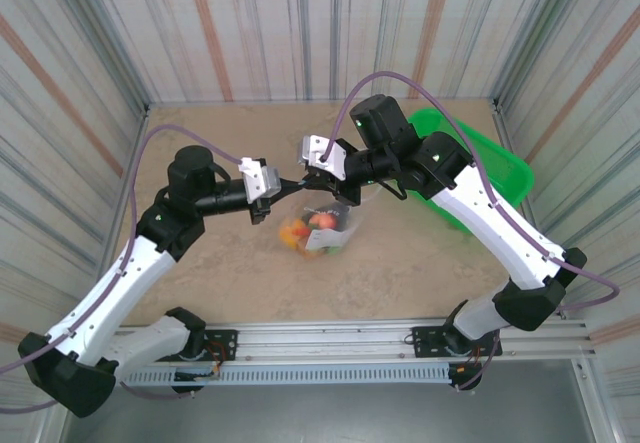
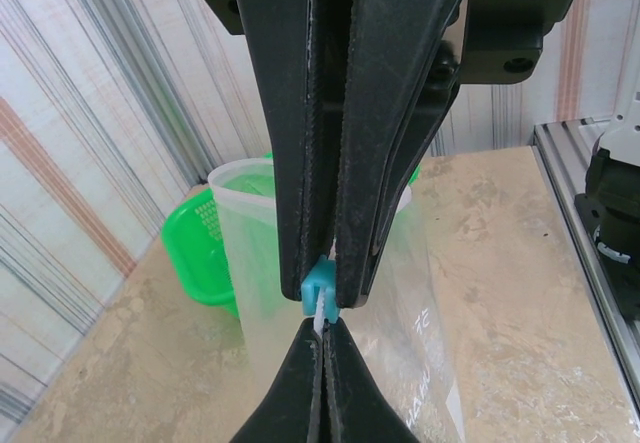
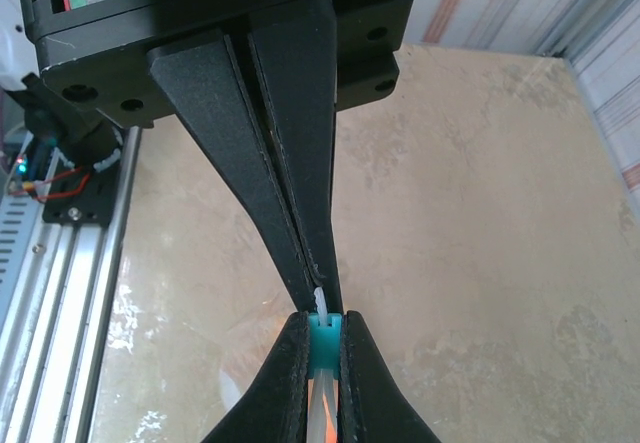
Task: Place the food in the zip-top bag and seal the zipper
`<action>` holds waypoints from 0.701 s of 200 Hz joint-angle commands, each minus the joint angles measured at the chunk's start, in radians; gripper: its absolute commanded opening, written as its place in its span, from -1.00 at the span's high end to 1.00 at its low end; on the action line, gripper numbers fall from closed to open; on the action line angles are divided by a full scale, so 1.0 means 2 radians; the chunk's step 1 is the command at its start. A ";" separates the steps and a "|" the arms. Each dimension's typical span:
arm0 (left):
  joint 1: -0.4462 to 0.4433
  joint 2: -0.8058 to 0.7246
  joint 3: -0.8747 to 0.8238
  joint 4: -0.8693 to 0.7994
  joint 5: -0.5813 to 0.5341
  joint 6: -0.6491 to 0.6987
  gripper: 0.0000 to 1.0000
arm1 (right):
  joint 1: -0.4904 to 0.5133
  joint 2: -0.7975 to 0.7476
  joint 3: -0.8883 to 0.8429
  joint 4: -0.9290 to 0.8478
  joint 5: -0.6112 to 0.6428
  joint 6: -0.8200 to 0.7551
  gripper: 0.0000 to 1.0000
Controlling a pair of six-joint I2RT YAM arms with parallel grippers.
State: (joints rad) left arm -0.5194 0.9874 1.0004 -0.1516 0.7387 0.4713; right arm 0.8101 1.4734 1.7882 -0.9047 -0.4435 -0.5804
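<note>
The clear zip-top bag (image 1: 335, 225) hangs between my two grippers, its lower part above the table. Food (image 1: 308, 229) shows inside it, orange, red and yellow pieces. My left gripper (image 1: 288, 185) is shut on the pale zipper (image 2: 321, 313) strip at the bag's top edge. My right gripper (image 1: 313, 179) meets it tip to tip and is shut on the teal slider (image 3: 325, 335) riding that strip. From the left wrist, my left gripper (image 2: 323, 327) pinches the strip just below the slider (image 2: 316, 289). From the right wrist, my right gripper (image 3: 325, 325) clamps the slider.
A green mesh basket (image 1: 485, 163) stands at the back right, seen again behind the bag (image 2: 195, 253). Striped walls close in the tan table (image 1: 220, 253) on three sides. The aluminium rail (image 1: 330, 348) with both arm bases runs along the near edge.
</note>
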 commanded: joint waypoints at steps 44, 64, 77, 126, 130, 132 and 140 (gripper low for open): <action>-0.003 -0.031 -0.019 0.050 -0.069 0.001 1.00 | -0.019 -0.012 -0.024 0.017 0.046 0.013 1.00; -0.003 -0.040 -0.025 0.061 -0.091 0.004 1.00 | -0.024 -0.017 -0.029 0.023 0.051 0.023 1.00; -0.003 -0.048 -0.033 0.073 -0.104 0.007 1.00 | -0.028 -0.018 -0.029 0.024 0.054 0.029 1.00; -0.003 -0.065 -0.050 0.101 -0.167 0.004 1.00 | -0.037 -0.029 -0.043 0.030 0.069 0.041 1.00; -0.003 -0.067 -0.054 0.109 -0.179 0.000 1.00 | -0.037 -0.029 -0.044 0.031 0.072 0.043 1.00; -0.003 -0.068 -0.056 0.114 -0.186 -0.001 1.00 | -0.038 -0.030 -0.045 0.032 0.073 0.045 1.00; -0.003 -0.072 -0.063 0.131 -0.213 -0.008 1.00 | -0.040 -0.030 -0.048 0.036 0.078 0.053 1.00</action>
State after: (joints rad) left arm -0.5327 0.8955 0.9024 -0.0177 0.4896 0.4747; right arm 0.7685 1.4483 1.7130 -0.7986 -0.3904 -0.5274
